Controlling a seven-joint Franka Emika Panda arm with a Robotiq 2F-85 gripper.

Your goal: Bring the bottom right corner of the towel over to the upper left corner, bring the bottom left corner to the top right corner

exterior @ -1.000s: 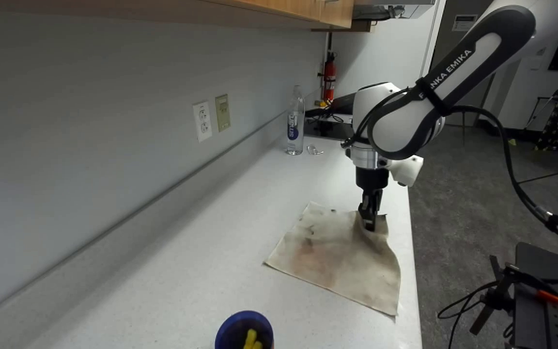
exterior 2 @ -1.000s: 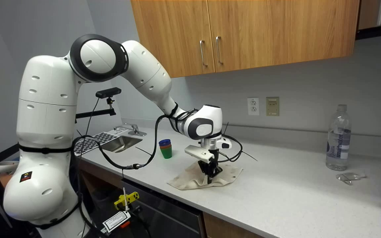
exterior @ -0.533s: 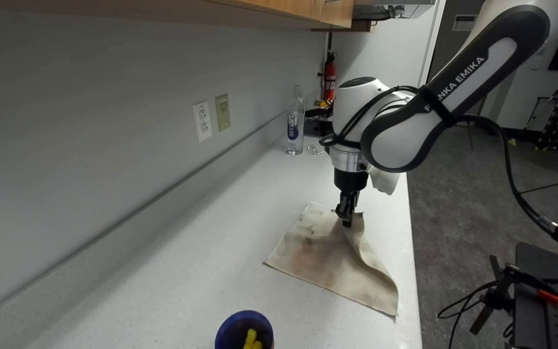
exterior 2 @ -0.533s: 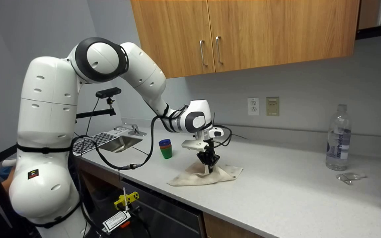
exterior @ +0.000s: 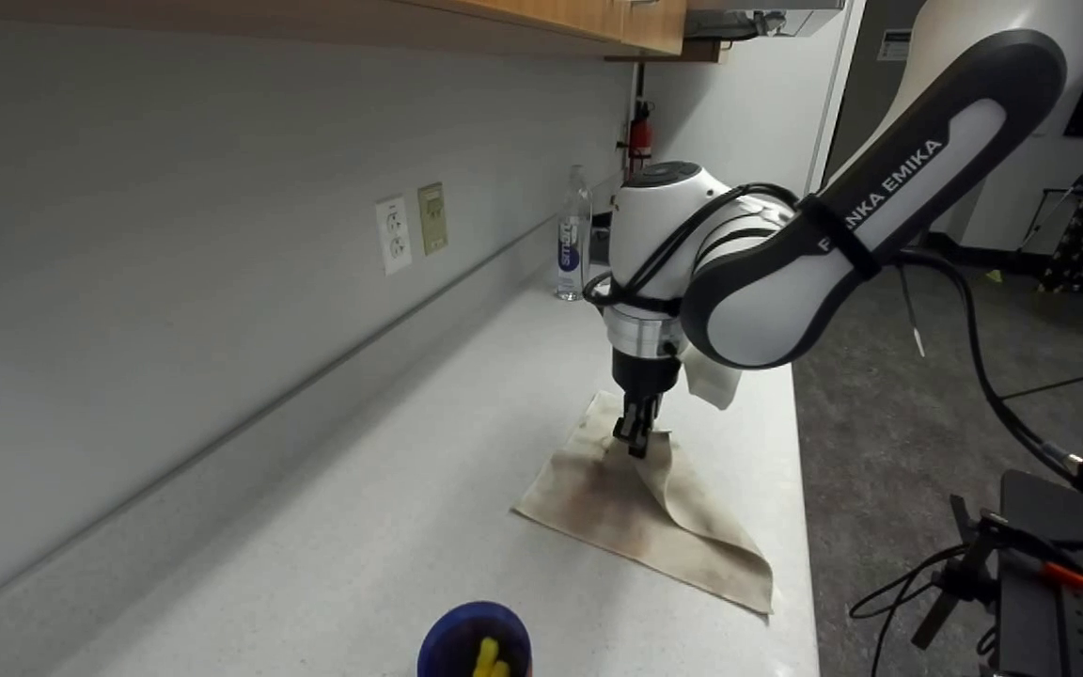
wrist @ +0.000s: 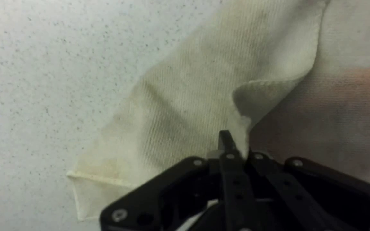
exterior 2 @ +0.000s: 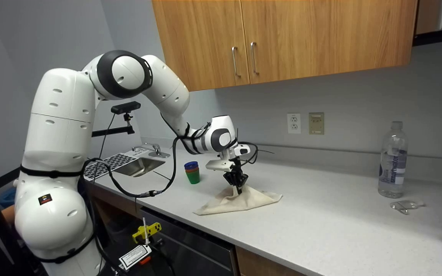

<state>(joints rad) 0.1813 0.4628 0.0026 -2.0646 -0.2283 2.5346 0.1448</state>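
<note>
Pinching the towel [exterior: 631,527] by an edge in the gripper [wrist: 245,154], between fingertips [wrist: 227,142] set close together; on the counter [exterior 2: 336,230] in both exterior views, partly flat, partly lifted and turned over itself, with a corner [exterior: 760,600] near the counter's front edge; in an exterior view, near the cups [exterior 2: 193,174] and well apart from the bottle [exterior 2: 392,165]

We see a glossy white arm [exterior 2: 58,140] of rounded segments, dark grey bands [exterior 2: 104,76] circling its joints, with black straps [exterior 2: 54,173] and a thick black cable [exterior 2: 174,161]. To the right in an exterior view we read EMIKA in white lettering [exterior: 913,165] on dark grey; a silver collar [exterior: 645,336] sits near the black hand [wrist: 241,154], whose pale round screws [wrist: 119,215] we make out.
</note>
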